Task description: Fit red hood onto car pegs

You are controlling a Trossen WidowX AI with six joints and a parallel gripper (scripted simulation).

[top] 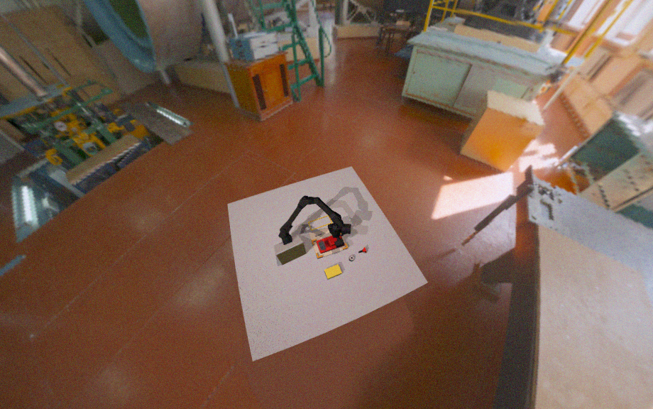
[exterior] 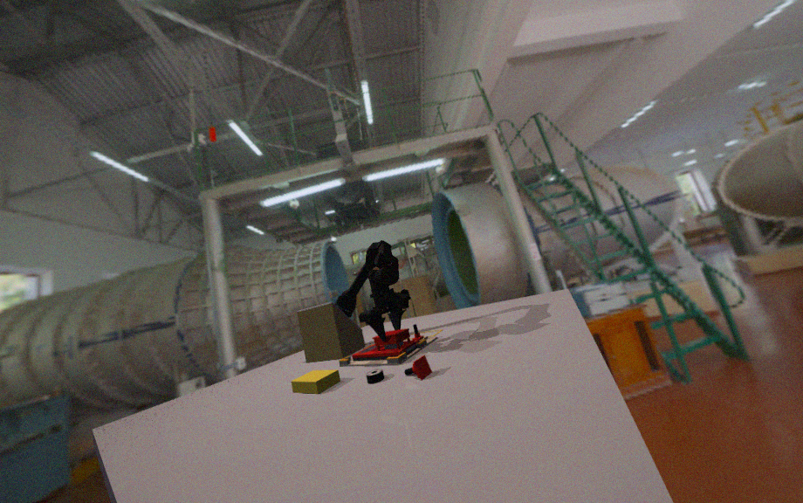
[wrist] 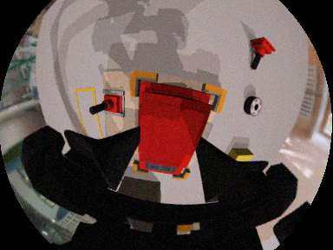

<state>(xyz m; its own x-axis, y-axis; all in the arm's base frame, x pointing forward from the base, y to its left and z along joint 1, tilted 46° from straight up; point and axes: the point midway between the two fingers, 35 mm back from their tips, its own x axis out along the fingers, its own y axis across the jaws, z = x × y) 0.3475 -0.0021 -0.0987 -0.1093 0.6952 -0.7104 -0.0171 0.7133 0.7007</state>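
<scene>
Fingers are clamping the red hood (wrist: 169, 128) across its sides, holding it right over the car (exterior: 387, 350) in its jig (wrist: 176, 88). From the wrist view the hood is covering most of the deck, with the jig's orange corner brackets peeking out at all four corners, so it is looking roughly lined up. From the exterior view the hood appears to be sitting low on the car, but whether it is resting flat or hanging just above the pegs cannot be told; the pegs and corner holes are hidden under the shell.

The main risk, as I judge it, is letting go while one corner is riding on top of a peg, leaving the hood tilted instead of flat. A slight twist in the grip could cause that, and pushing down harder might jam it or shove the car in its jig.

Another risk is in the retreat: the fingers are flanking the hood closely, so opening unevenly or lifting at an angle could drag the shell back off.

Farther out on the bench (top: 308, 308), a small red part (exterior: 421, 368), a black ring (exterior: 374, 375), a yellow block (exterior: 315, 381) and an olive box (exterior: 327, 332) are lying clear of a straight-up exit.
</scene>
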